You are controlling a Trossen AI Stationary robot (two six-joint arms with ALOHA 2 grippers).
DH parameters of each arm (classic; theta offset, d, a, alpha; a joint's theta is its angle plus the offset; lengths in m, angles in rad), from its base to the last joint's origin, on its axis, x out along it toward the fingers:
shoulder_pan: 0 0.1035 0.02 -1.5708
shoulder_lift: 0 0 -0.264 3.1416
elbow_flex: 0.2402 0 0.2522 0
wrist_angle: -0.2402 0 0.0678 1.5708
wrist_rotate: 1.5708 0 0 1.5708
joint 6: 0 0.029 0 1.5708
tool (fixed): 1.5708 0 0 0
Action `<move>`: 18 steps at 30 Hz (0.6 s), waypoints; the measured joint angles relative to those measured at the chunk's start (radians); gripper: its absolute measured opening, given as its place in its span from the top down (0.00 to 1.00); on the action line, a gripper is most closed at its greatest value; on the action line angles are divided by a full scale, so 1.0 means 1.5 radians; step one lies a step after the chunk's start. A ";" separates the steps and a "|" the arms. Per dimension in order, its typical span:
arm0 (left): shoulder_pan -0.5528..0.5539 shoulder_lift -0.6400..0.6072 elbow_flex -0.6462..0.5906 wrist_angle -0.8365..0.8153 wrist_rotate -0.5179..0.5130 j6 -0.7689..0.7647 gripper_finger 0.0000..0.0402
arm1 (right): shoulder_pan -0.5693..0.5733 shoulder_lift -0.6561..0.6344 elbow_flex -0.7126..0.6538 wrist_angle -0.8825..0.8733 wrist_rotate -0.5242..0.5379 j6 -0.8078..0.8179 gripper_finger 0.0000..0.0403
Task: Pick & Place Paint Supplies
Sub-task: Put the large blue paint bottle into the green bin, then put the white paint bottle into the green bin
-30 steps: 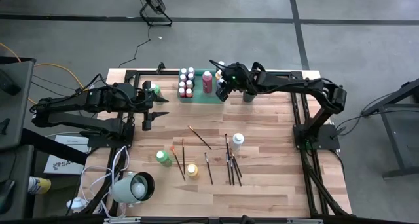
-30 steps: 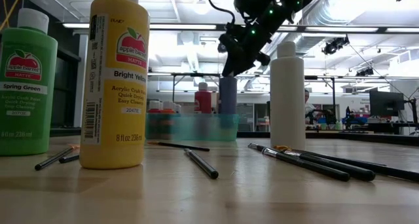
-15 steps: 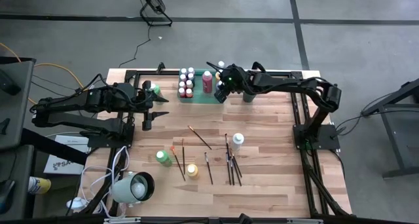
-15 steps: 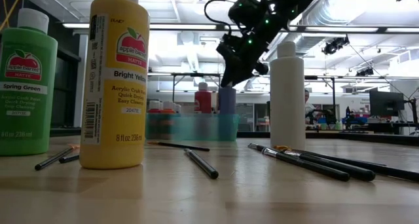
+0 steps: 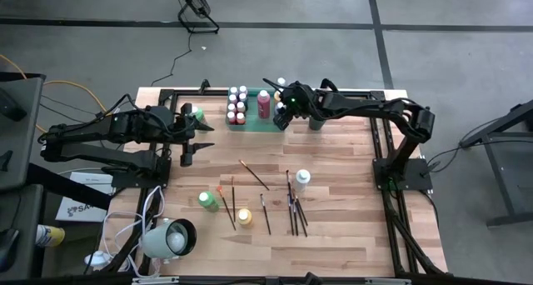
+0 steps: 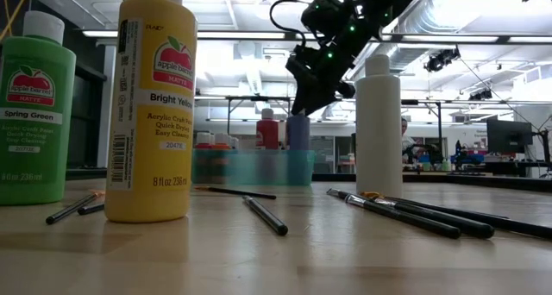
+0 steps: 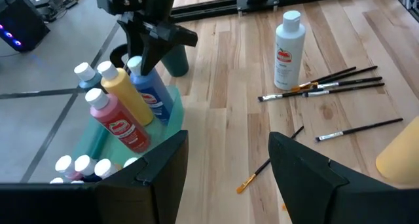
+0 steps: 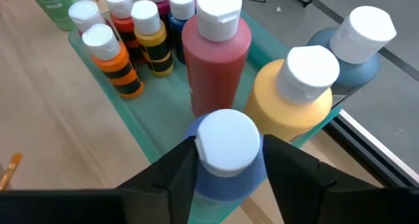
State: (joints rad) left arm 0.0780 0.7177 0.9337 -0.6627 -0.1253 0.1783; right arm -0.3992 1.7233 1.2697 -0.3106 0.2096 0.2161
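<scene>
- The right end effector is hanging over the near end of the translucent green tray at the far edge of the surface, its fingers sitting on either side of the white cap of a blue paint bottle; whether they are pressing on it or just clear of it I cannot tell.
- The blue bottle is standing upright in the tray, crowded by a red bottle, a yellow bottle and a further blue bottle just beside it.
- Small bottles with white caps are filling the tray's other end in rows.
- A dark round cup is standing just beside the tray, close to the right arm.
- The left end effector is waiting over the left part of the surface with fingers parted and nothing between them.
- Nearer the front, a white bottle, a green bottle and a yellow bottle are standing among scattered paintbrushes.
- The surface is pale wood planking; beyond it, a workshop with ceiling lights is showing.
</scene>
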 joint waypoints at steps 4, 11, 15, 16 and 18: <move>0.000 0.000 0.000 -0.001 0.000 0.000 0.49 | 0.000 -0.007 0.000 0.000 -0.001 0.012 0.50; 0.000 0.000 0.000 -0.001 0.001 0.000 0.49 | 0.004 -0.061 0.000 -0.037 -0.006 0.033 0.41; 0.000 0.000 0.000 -0.001 0.003 0.000 0.49 | 0.009 -0.122 0.000 -0.094 -0.054 0.044 0.40; 0.000 0.000 0.000 -0.001 0.004 0.000 0.49 | 0.011 -0.139 0.000 -0.118 -0.072 0.054 0.40; 0.000 0.000 0.000 -0.001 0.004 0.000 0.49 | 0.020 -0.167 0.000 -0.179 -0.105 0.074 0.41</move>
State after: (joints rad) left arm 0.0780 0.7174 0.9337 -0.6640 -0.1200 0.1783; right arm -0.3685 1.4722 1.2697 -0.5784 0.0515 0.3268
